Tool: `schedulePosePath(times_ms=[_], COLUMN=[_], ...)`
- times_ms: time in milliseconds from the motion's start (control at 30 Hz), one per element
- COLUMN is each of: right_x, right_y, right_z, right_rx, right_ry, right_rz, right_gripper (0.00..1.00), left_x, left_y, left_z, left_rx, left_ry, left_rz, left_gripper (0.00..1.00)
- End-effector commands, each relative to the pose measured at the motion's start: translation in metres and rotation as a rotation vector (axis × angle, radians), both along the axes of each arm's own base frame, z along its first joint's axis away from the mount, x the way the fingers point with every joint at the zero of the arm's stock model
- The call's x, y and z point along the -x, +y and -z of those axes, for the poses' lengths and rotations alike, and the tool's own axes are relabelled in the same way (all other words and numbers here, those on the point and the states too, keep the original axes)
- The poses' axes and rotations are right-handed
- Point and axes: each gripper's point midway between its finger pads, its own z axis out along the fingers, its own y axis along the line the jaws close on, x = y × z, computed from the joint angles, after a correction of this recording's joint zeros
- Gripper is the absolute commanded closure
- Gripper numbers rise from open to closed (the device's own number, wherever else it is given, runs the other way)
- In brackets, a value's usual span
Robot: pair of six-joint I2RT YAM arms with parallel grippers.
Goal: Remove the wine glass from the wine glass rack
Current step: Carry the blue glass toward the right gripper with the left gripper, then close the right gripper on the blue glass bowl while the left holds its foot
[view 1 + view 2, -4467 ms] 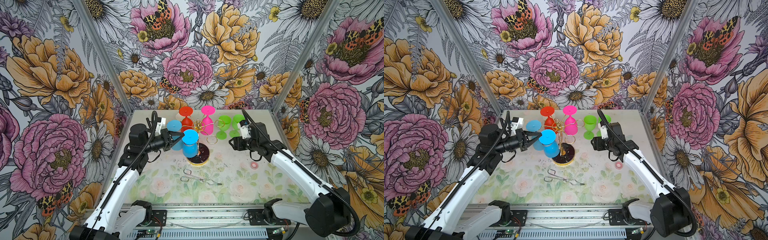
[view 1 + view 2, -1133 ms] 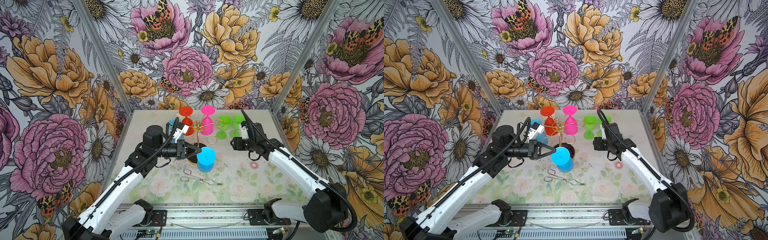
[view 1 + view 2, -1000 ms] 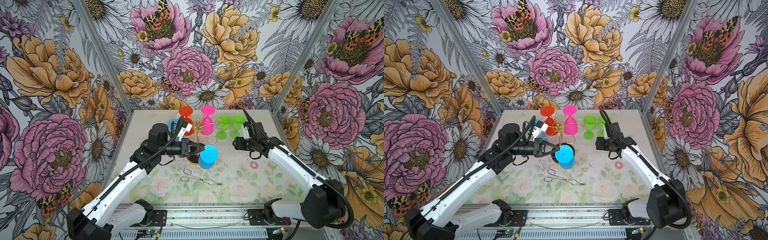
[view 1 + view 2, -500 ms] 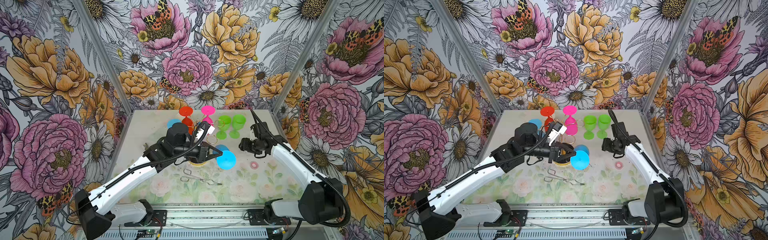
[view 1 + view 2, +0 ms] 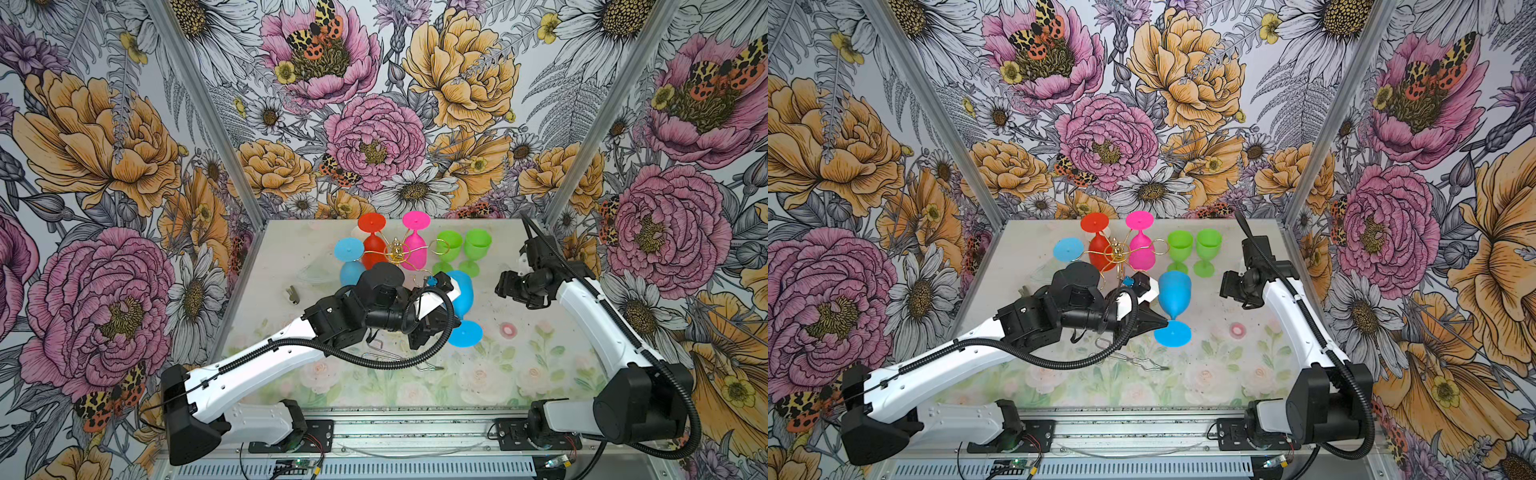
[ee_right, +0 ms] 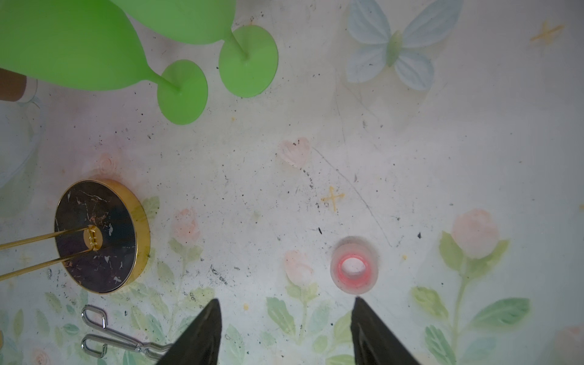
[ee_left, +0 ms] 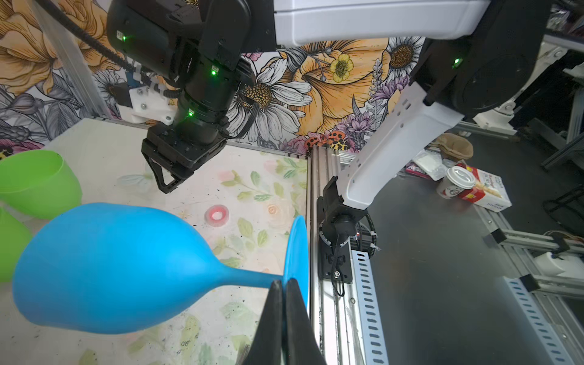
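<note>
Landmark: the wine glass rack [image 5: 1115, 251] stands toward the back of the counter [image 5: 1225, 374], with gold loops spreading from its post. Its round black base shows in the right wrist view.
Task's glass: the blue wine glass [image 5: 1174, 291] is off the rack, to its right and nearer the front, apart from the loops. It is tipped on its side, bowl to the back and foot to the front. The foot is clear of the counter.
Left arm: the left fingers [image 7: 273, 319] are clenched on the blue wine glass's stem right at the foot, reaching in across the rack's front.
Right arm: the right fingers [image 6: 199, 338] are spread apart, grasping nothing, hanging above the counter well right of the rack.
Hanging: a red glass [image 5: 1100, 253], a pink glass [image 5: 1140, 253] and a second blue glass [image 5: 349, 250] hang upside down on the rack, feet up, at its back and left.
Standing: two green glasses [image 5: 1180, 245] are upright side by side on the counter, just right of the rack.
Lying: steel tongs [image 5: 1133, 359] lie flat on the counter in front of the rack.
Also lying: a pink tape roll [image 5: 1236, 330] sits right and front of the rack, beyond the held glass.
</note>
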Motion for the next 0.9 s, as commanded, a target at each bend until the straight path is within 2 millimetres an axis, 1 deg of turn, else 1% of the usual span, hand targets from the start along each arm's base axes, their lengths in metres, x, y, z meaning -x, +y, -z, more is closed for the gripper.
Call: schedulePosePath(times_ms=[0, 67, 233, 400, 567, 667, 767, 867], right_x=[0.003, 0.003, -0.001, -0.009, -0.014, -0.012, -0.008, 0.000], right_y=[-0.005, -0.007, -0.006, -0.001, 0.017, 0.029, 0.042, 0.061], right_z=[-0.023, -0.032, -0.054, -0.075, -0.107, -0.125, -0.137, -0.140], right_rx=[0.034, 0.043, 0.034, 0.001, -0.095, -0.163, -0.225, -0.292], right_ry=[-0.031, -0.043, -0.083, -0.119, -0.170, -0.201, -0.210, -0.183], right_rz=[-0.021, -0.021, -0.025, -0.049, -0.095, -0.126, -0.163, -0.237], right_gripper=[0.34, 0.34, 0.33, 0.33, 0.34, 0.35, 0.36, 0.37], left_x=[-0.006, -0.005, 0.006, 0.005, -0.006, -0.013, -0.020, -0.027], left_y=[0.004, 0.001, -0.010, -0.018, -0.014, -0.010, -0.007, -0.004], left_z=[0.001, 0.010, 0.043, 0.064, 0.083, 0.094, 0.103, 0.111], left_rx=[-0.048, -0.094, -0.244, -0.325, -0.411, -0.462, -0.495, -0.524], left_ry=[-0.285, -0.389, -0.658, -0.800, -0.955, -1.049, -1.132, -1.185], left_rz=[-0.011, -0.011, 0.040, 0.046, 0.028, 0.011, -0.013, -0.035], left_gripper=[1.00, 1.00, 1.00, 1.00, 1.00, 1.00, 1.00, 1.00])
